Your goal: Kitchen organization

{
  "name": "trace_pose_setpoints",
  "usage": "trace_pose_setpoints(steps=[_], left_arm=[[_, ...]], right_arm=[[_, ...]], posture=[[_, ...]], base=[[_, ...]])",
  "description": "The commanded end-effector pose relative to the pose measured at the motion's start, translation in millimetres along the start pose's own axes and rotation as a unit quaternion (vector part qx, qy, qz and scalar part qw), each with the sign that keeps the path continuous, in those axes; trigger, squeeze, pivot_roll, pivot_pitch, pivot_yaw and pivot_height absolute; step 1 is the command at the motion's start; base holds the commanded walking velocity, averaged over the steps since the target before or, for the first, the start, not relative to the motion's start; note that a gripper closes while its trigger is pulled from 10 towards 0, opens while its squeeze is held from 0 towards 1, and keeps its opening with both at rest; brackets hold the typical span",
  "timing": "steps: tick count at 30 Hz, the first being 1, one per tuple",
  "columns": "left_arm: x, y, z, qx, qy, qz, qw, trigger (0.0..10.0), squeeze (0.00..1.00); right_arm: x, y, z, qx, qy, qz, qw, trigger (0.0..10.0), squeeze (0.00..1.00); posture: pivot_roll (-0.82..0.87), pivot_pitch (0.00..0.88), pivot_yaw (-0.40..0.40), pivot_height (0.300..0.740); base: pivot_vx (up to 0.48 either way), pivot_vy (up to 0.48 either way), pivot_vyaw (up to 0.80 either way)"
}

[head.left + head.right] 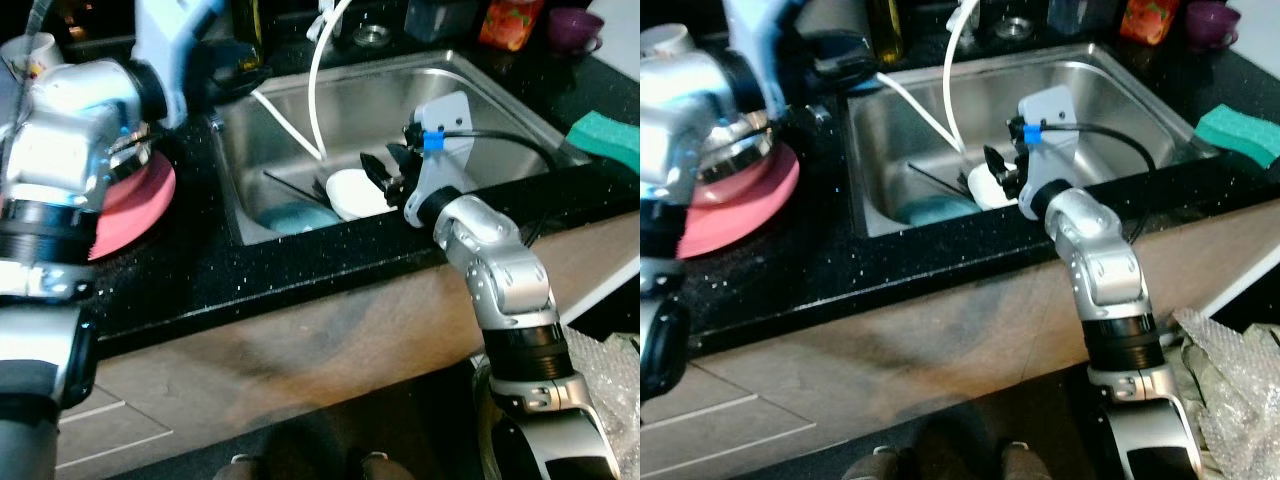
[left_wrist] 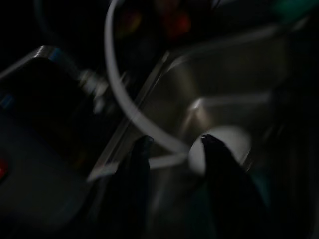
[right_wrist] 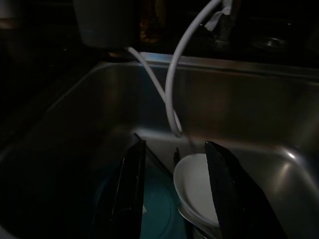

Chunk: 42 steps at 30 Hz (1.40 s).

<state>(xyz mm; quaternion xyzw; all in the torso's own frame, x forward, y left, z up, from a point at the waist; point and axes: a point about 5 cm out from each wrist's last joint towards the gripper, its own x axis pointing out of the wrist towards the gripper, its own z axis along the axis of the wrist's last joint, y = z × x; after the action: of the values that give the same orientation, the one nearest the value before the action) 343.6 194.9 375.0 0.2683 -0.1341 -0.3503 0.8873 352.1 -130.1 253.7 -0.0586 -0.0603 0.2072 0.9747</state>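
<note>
Over the sink (image 1: 520,110), the right gripper (image 3: 174,194) hangs apart and empty above the white bowl (image 3: 197,186).

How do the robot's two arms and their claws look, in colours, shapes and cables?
Both arms are built of rounded silver segments joined by black ribbed rings. The right arm ends in a white wrist plate with a blue clip, from which a black cable loops. The right claw has two long flat black fingers, and the left claw likewise. The left arm carries a pale housing.
</note>
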Motion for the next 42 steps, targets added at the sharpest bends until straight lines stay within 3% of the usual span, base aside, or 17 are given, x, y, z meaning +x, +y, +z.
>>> trace_pose_setpoints(steps=[1,4,5,6,13,14,15,16,18,19,23,24,31,34,36,42], left_arm=[[-19.0,11.2,-7.5,0.004,0.042,0.030,0.999,10.0,1.00],[-30.9,22.5,-15.2,0.010,0.078,0.077,0.994,10.0,1.00],[-37.4,26.8,-19.5,0.004,0.097,0.097,0.991,10.0,0.56],[-43.4,29.4,-23.3,-0.001,0.114,0.105,0.988,10.0,0.00],[-75.7,33.2,-30.4,-0.034,0.198,0.095,0.975,10.0,0.00],[-79.2,33.8,-31.2,-0.037,0.210,0.091,0.973,10.0,0.37],[-81.6,34.2,-31.8,-0.042,0.218,0.087,0.971,10.0,0.54],[-83.1,34.1,-32.0,-0.047,0.224,0.085,0.970,10.0,0.93],[-83.1,34.1,-32.0,-0.047,0.224,0.085,0.970,10.0,0.93],[-84.0,33.9,-32.4,-0.050,0.228,0.082,0.969,10.0,1.00],[-87.1,30.6,-40.1,-0.057,0.260,0.073,0.961,10.0,1.00],[-88.1,27.4,-46.8,-0.059,0.285,0.066,0.954,10.0,0.00],[-88.7,30.4,-56.0,-0.060,0.320,0.096,0.941,10.0,0.00],[-94.3,38.3,-65.8,-0.045,0.356,0.130,0.924,10.0,0.00],[-95.7,39.2,-70.4,-0.045,0.365,0.136,0.920,10.0,0.00],[-95.8,36.3,-78.1,-0.051,0.372,0.133,0.917,10.0,0.00]], right_arm=[[0.4,3.6,-1.0,-0.001,0.002,0.006,1.000,10.0,0.00],[1.5,4.8,-0.9,0.000,0.001,0.009,1.000,10.0,0.00],[2.0,5.7,-0.7,0.000,0.001,0.010,1.000,10.0,0.00],[2.6,6.4,-0.4,0.000,0.000,0.012,1.000,10.0,0.00],[2.2,6.0,0.4,-0.003,0.000,0.014,1.000,10.0,0.00],[1.9,5.9,0.2,-0.003,0.000,0.014,1.000,10.0,0.00],[1.7,5.7,0.0,-0.003,0.001,0.013,1.000,10.0,0.00],[1.6,5.6,-0.1,-0.002,0.001,0.013,1.000,10.0,0.00],[1.6,5.6,-0.1,-0.002,0.001,0.013,1.000,10.0,0.00],[1.5,5.7,-0.3,-0.002,0.001,0.013,1.000,10.0,0.00],[1.7,6.1,-0.7,-0.002,0.002,0.014,1.000,10.0,0.00],[2.0,6.3,-0.6,-0.002,0.002,0.015,1.000,10.0,0.00],[2.2,5.9,0.0,-0.002,0.002,0.015,1.000,10.0,0.00],[1.6,5.6,-0.1,-0.002,0.004,0.015,1.000,10.0,0.00],[1.3,5.3,-0.1,-0.002,0.004,0.015,1.000,10.0,0.00],[1.4,4.9,0.3,-0.003,0.004,0.015,1.000,10.0,0.00]], posture=[[0.06,0.137,0.002,0.740],[0.06,0.135,-0.003,0.740],[0.06,0.133,-0.006,0.740],[0.06,0.133,-0.005,0.740],[0.05,0.128,-0.003,0.740],[0.05,0.128,-0.003,0.740],[0.05,0.128,-0.002,0.740],[0.05,0.129,-0.002,0.740],[0.05,0.129,-0.002,0.740],[0.06,0.129,-0.002,0.740],[0.06,0.132,-0.004,0.740],[0.06,0.134,-0.003,0.740],[0.05,0.139,-0.004,0.740],[0.05,0.142,-0.004,0.740],[0.05,0.143,-0.006,0.740],[0.05,0.143,-0.006,0.740]], base=[[0.000,0.000,0.00],[0.000,0.000,0.00],[0.000,0.000,0.00],[0.000,0.000,0.00],[0.000,0.000,0.00],[0.000,0.000,0.00],[0.000,0.000,0.00],[0.000,0.000,0.00],[0.000,0.000,0.00],[0.000,0.000,0.00],[0.000,0.000,0.00],[0.000,0.000,0.00],[0.000,0.000,0.00],[0.000,0.000,0.00],[0.000,0.000,0.00],[0.000,0.000,0.00]])
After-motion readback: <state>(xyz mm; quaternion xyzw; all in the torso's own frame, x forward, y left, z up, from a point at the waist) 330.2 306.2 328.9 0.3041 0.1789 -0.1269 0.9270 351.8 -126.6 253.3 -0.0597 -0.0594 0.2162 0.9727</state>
